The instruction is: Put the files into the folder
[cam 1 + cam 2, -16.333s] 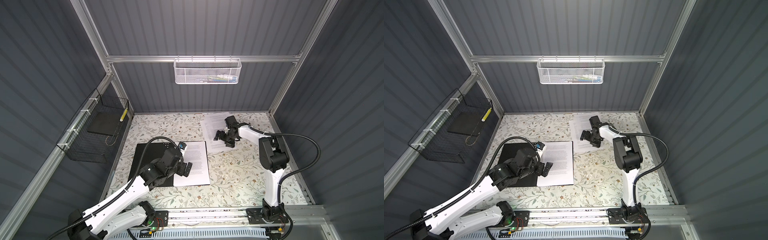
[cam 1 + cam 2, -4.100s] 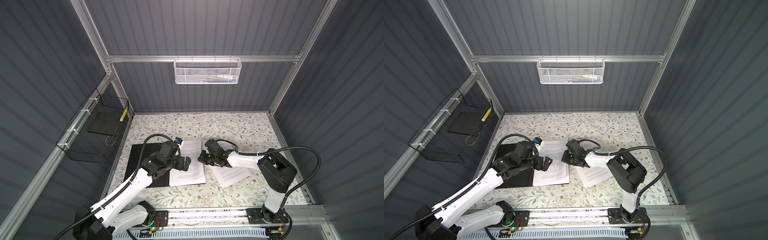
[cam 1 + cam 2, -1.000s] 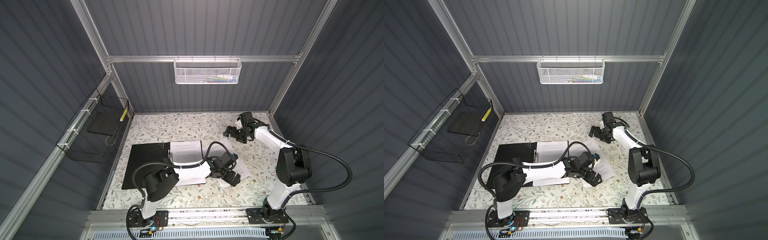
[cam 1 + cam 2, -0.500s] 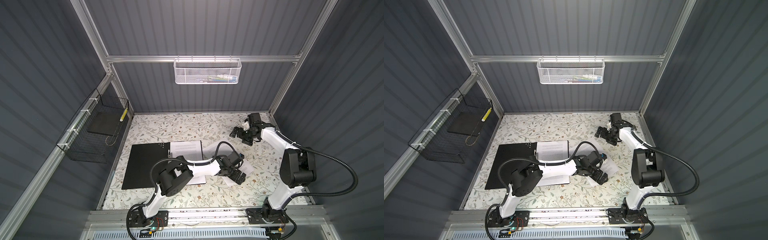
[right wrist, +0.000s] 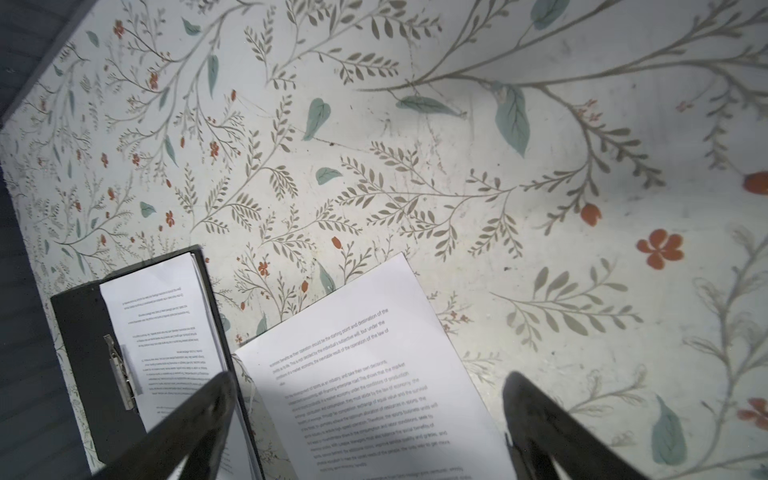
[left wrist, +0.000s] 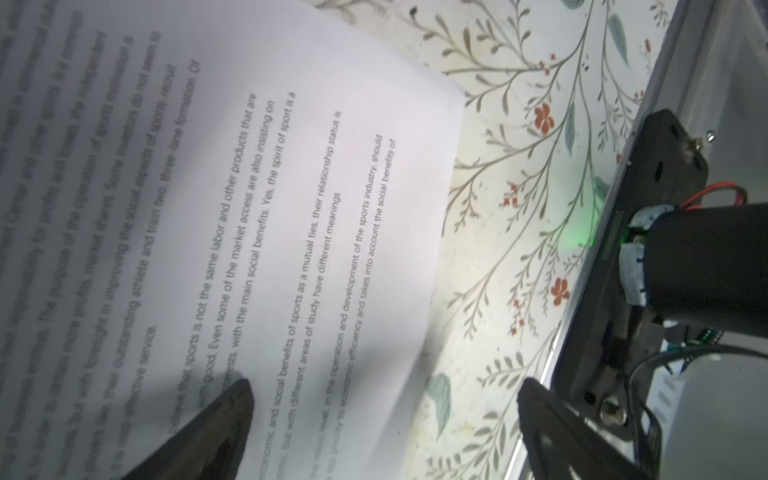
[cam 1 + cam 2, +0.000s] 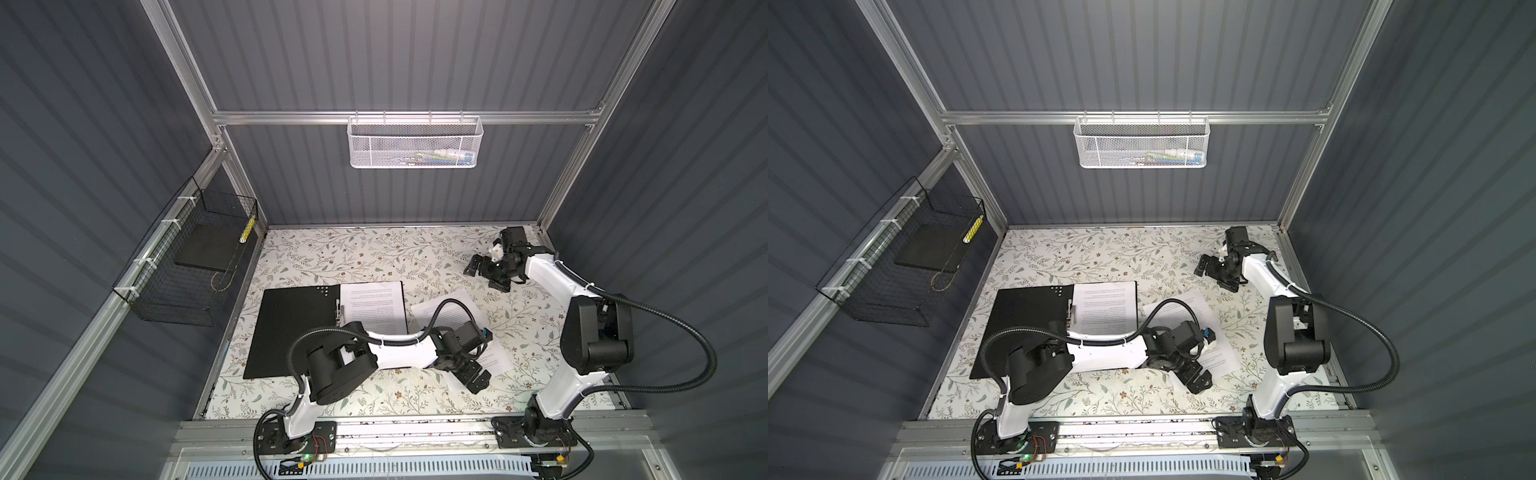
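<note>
The black folder (image 7: 291, 332) is lying open on the left of the floral table (image 7: 332, 253), with a stack of printed sheets (image 7: 374, 303) resting on its right half beside the metal clip (image 5: 120, 374). One loose sheet (image 7: 496, 353) is lying askew on the table just right of the folder. The left gripper (image 7: 477, 379) is reaching across to it with jaws spread wide, one finger (image 6: 232, 407) over the print and the other past the paper's edge, gripping nothing. The right gripper (image 7: 485, 276) is hovering near the back right corner, jaws spread and empty.
</note>
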`<state>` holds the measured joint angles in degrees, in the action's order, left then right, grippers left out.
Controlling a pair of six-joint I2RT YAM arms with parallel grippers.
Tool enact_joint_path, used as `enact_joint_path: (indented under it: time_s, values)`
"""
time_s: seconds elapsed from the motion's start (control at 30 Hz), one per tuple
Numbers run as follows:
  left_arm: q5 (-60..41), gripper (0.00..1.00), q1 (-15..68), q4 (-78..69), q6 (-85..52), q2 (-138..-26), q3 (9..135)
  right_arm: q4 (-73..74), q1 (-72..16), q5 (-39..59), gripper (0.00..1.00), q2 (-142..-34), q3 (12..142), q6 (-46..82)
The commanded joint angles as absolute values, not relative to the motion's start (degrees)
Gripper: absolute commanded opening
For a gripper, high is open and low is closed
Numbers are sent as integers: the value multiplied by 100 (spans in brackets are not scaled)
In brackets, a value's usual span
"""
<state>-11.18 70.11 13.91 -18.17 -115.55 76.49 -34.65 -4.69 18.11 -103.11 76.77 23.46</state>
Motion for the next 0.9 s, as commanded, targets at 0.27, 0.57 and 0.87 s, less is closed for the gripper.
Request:
enact_joint_path:
  time_s: [0.27, 0.57, 0.87]
  values:
    - [-912, 100, 6534, 2563, -1233, -11621, 7216, -3892, -766, 2168, 99, -11461, 8494, 1694]
    - [-721, 100, 6451, 2887, -1002, -11432, 7055, -4255, -795, 2305, 99, -12223, 9377, 1322]
    - [-667, 100, 6364, 3003, -954, -11365, 7126, -4565, -843, 2561, 99, -12700, 9729, 1195]
